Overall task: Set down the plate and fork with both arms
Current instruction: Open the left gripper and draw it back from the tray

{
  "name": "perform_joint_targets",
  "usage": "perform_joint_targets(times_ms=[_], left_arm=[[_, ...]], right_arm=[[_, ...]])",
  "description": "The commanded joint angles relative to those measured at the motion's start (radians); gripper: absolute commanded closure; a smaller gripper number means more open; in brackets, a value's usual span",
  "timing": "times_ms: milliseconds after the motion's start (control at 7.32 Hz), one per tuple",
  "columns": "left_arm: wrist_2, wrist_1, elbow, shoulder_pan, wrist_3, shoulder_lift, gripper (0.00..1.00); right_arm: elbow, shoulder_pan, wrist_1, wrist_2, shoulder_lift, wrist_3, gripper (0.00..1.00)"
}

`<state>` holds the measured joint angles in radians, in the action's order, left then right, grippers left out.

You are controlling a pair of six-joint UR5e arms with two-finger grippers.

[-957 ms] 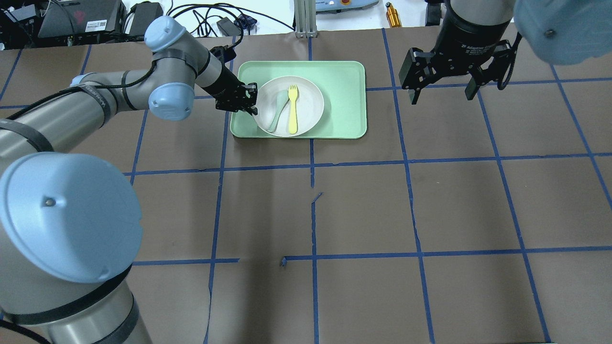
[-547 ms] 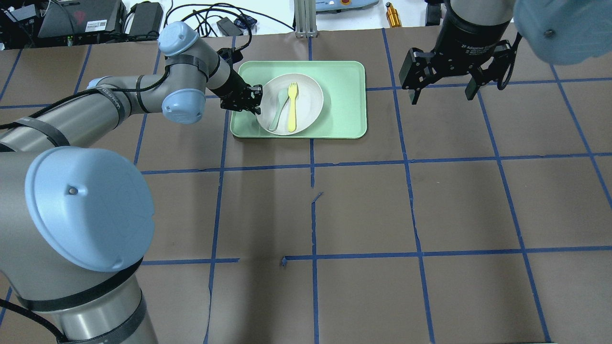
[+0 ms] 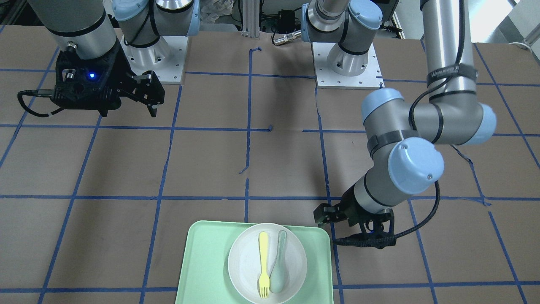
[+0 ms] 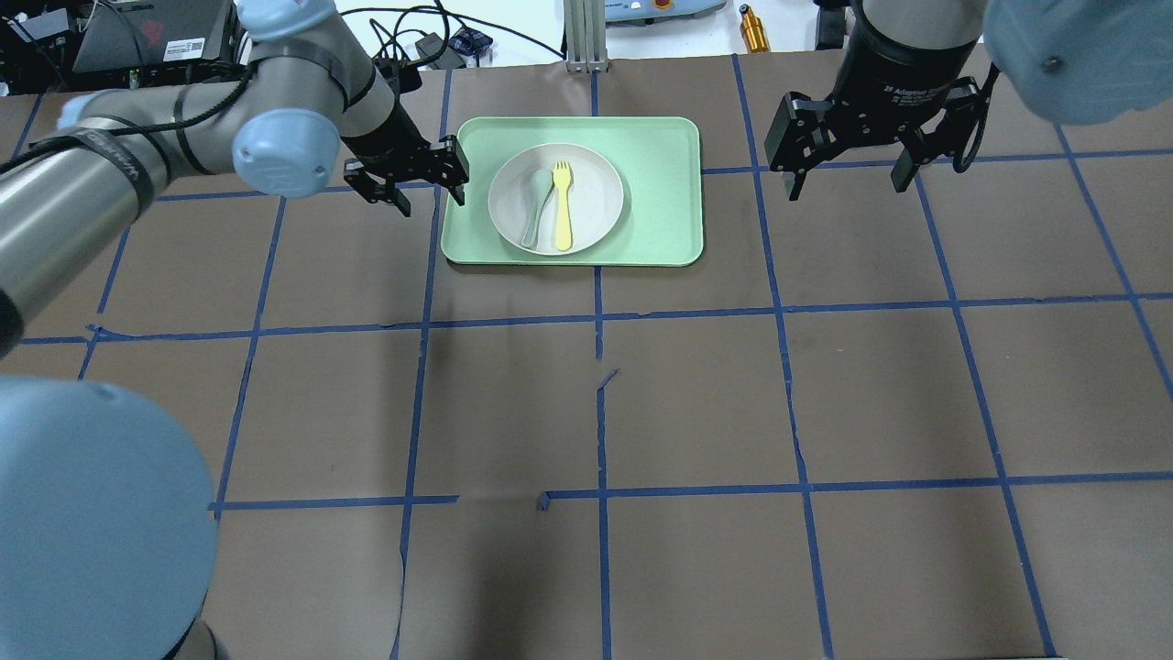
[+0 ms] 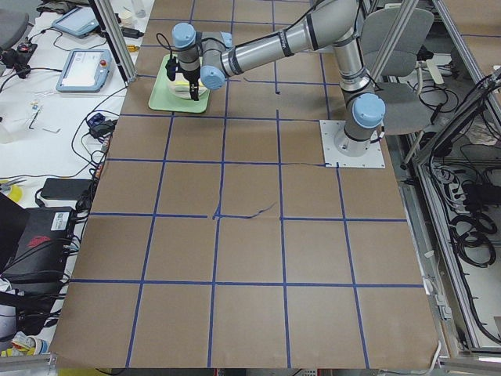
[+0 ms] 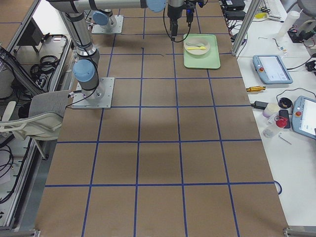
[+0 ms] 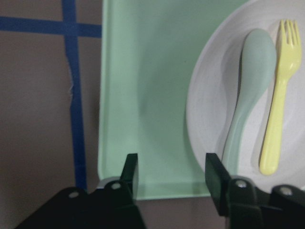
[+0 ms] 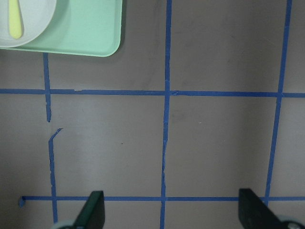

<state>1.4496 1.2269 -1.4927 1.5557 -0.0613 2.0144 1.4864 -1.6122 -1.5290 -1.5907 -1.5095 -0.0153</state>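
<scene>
The off-white plate (image 4: pixel 586 183) lies in the pale green tray (image 4: pixel 660 197), also shown in the front view (image 3: pixel 247 270). The yellow fork (image 4: pixel 562 206) and a grey-green spoon (image 4: pixel 536 206) lie side by side on the plate. My left gripper (image 4: pixel 431 191) is open and empty, at the tray's left edge, just left of the plate. In the left wrist view its fingers (image 7: pixel 129 174) frame the tray's edge (image 7: pixel 143 95), with the plate (image 7: pixel 209 95) and fork (image 7: pixel 279 95) to the right. My right gripper (image 4: pixel 845 179) is open and empty, above the table right of the tray.
Brown paper with blue tape lines (image 4: pixel 600 412) covers the table. Cables, power supplies and a brass cylinder (image 4: pixel 753 29) lie beyond the far edge. The right wrist view shows the tray's corner (image 8: pixel 86 33) and bare paper below.
My left gripper has drawn back leftward from the plate's left rim to the tray's left edge, and its jaws now stand open. The right arm has not moved.
</scene>
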Motion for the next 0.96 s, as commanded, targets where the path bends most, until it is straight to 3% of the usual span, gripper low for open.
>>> perform_joint_targets(times_ms=[0,410,820], left_arm=[[0.078,0.256,-0.027,0.009,-0.011,-0.216,0.00],[0.080,0.292,-0.090,0.047,-0.072,-0.435,0.00],[0.097,0.304,-0.112,0.078,-0.074,-0.453,0.00]], right_arm=[[0.000,0.000,0.000,0.000,0.000,0.000,0.00],[0.002,-0.002,0.001,0.002,0.000,-0.002,0.00],[-0.009,-0.006,-0.026,0.002,0.018,-0.009,0.00]])
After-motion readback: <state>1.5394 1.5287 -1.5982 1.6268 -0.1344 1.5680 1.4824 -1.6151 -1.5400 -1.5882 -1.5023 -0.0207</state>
